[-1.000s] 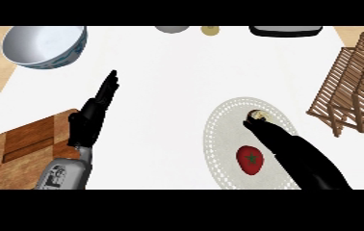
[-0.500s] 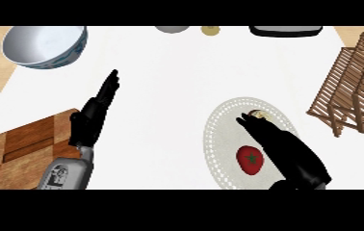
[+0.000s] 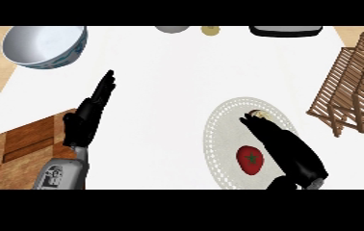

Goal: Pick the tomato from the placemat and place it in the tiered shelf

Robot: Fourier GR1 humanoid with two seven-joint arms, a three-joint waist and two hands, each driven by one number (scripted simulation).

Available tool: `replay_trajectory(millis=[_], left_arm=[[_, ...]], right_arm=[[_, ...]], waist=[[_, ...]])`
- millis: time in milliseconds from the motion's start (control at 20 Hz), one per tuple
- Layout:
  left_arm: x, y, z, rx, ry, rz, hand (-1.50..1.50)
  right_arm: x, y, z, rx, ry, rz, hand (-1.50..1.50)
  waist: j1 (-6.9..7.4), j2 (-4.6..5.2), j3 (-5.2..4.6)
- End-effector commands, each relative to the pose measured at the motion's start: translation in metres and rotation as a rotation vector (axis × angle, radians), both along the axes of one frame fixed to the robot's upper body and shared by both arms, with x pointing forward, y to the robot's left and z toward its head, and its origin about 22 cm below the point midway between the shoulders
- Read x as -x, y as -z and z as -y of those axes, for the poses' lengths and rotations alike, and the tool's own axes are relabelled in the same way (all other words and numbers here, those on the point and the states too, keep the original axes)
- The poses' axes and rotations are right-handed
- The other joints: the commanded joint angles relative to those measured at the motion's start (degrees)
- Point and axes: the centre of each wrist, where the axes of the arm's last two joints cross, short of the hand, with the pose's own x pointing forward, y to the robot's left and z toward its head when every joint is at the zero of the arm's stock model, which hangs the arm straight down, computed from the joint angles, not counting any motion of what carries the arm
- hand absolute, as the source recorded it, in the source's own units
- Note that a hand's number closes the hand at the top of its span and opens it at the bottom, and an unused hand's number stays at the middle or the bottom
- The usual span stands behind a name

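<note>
A red tomato (image 3: 250, 158) with a dark stem lies on the round pale placemat (image 3: 222, 129) at the lower right of the counter. My right hand (image 3: 284, 148) hovers over the mat just right of the tomato, fingers straight and pointing away from me, open and holding nothing. A small pale object (image 3: 261, 114) sits on the mat at its fingertips. The wooden tiered shelf (image 3: 344, 100) stands at the right edge, partly cut off. My left hand (image 3: 89, 112) rests open at the left, fingers up.
A large blue-and-white bowl (image 3: 44, 44) sits at the back left. A wooden board (image 3: 32, 141) lies at the lower left under my left forearm. Along the back edge are a grey bowl (image 3: 173, 29), a small yellowish item (image 3: 210, 30) and a dark tray (image 3: 284, 31).
My right hand has stayed in about the same place over the mat, still beside the tomato. The left hand and the tomato have not moved.
</note>
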Motion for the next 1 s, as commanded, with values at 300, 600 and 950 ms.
replay_trajectory(millis=[300, 600, 950], left_arm=[[-0.013, -0.007, 0.002, -0.002, 0.016, -0.012, 0.0], [-0.013, -0.012, -0.005, -0.013, 0.002, -0.011, 0.0], [0.02, 0.005, -0.007, -0.003, 0.007, 0.007, 0.0]], right_arm=[[-0.005, 0.032, 0.0, 0.006, -0.012, -0.043, -1.5], [0.006, 0.047, 0.016, 0.033, -0.035, -0.046, -1.5], [-0.002, 0.03, -0.003, 0.125, -0.126, 0.007, 1.5]], waist=[[-0.08, 0.03, 0.01], [-0.1, 0.0, 0.01], [0.18, -0.04, 0.0]])
